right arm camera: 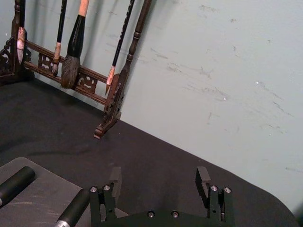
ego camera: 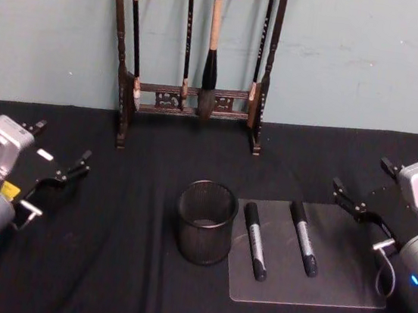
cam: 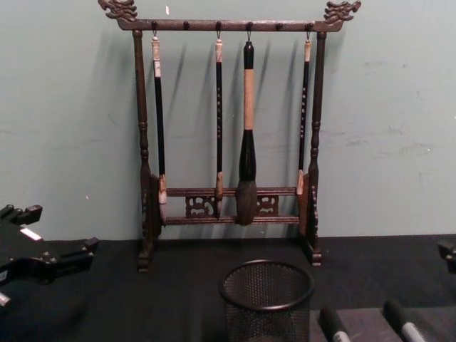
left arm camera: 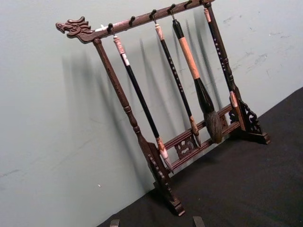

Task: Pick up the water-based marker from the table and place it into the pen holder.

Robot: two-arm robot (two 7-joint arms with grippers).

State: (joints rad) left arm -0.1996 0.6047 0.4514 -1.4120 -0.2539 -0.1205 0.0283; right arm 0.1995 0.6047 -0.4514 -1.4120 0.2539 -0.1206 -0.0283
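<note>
The right hand (ego camera: 361,175), fingers apart beside the mat (ego camera: 334,288), should close squarely across the middle of the nearer marker (ego camera: 303,238), lying right of the pen holder (ego camera: 205,223); the left hand (ego camera: 64,141) idles, fingers spread, far left.

The pen holder (ego camera: 205,223), a round black wire-mesh cup, stood upright at lower centre of the head view (its bare floor showing through the open mouth) on the black-clothed table (ego camera: 102,281). Just right of it, the left marker (ego camera: 254,241) and the right marker (ego camera: 303,238), both black, lay flat and nearly parallel on the grey mat (ego camera: 330,286).
</note>
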